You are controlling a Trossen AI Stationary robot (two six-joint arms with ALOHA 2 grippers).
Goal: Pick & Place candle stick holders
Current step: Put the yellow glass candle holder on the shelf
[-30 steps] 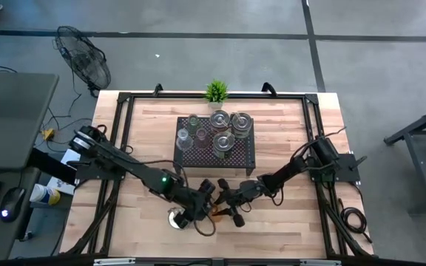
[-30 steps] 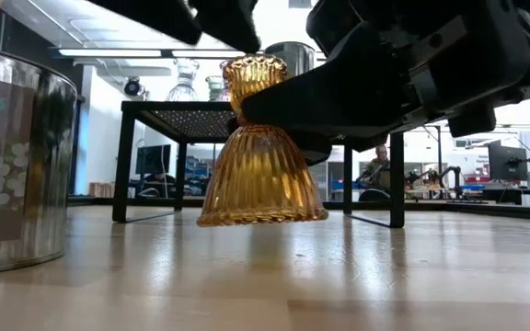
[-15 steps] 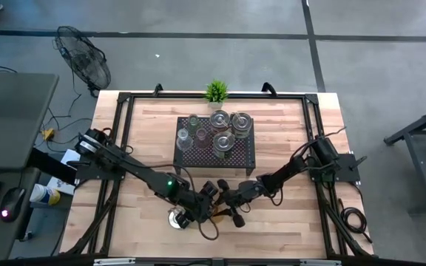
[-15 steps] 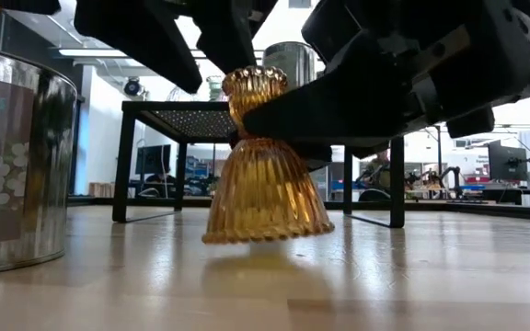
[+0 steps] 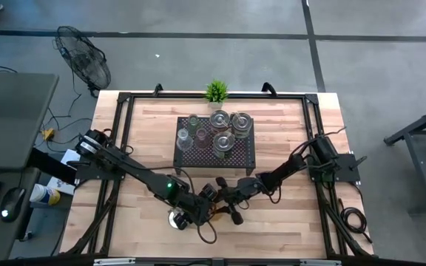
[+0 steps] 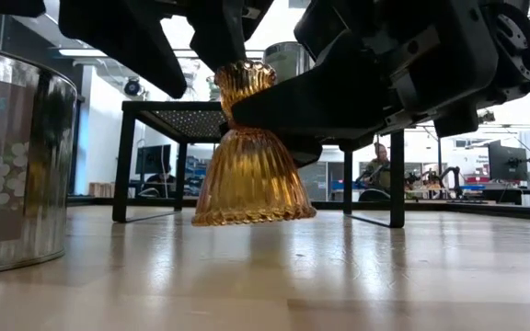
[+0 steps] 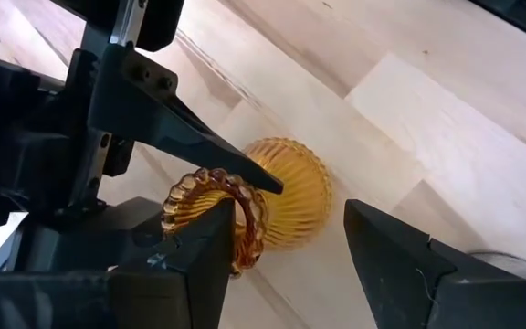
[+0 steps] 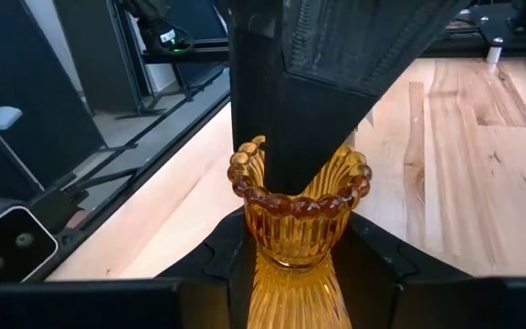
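Near the table's front edge, my right gripper (image 6: 247, 115) is clamped on the amber glass candle stick holder (image 6: 251, 170), lifted just clear of the wood; my left gripper (image 7: 286, 260), fingers apart, straddles its rim. I'd close gently, level, before releasing.

Bright overhead light, glare behind the low view, blurred near tin (image 6: 12, 156), soft table (image 6: 339, 276) shadows.

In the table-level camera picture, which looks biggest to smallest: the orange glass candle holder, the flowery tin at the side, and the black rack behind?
1. Black rack: widest span, though farthest back.
2. Flowery tin: cut off by the picture's edge and nearest the camera, so its size is inflated.
3. Amber candle holder, held at its waist by the right tool.

The top two are unsure.
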